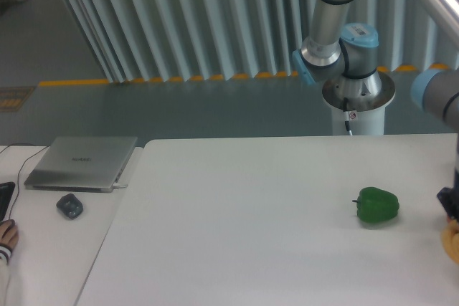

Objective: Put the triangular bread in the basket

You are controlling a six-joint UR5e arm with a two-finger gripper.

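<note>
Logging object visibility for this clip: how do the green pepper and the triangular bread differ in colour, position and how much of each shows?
The green pepper is glossy green; the triangular bread is golden-orange. The pepper stands fully in view, apart from the gripper; the bread is cut off by the right frame edge, just below the gripper, so only a sliver shows. The pepper looks rounded, while the bread's shape cannot be judged here. Both are at the right end of the white table.
</note>
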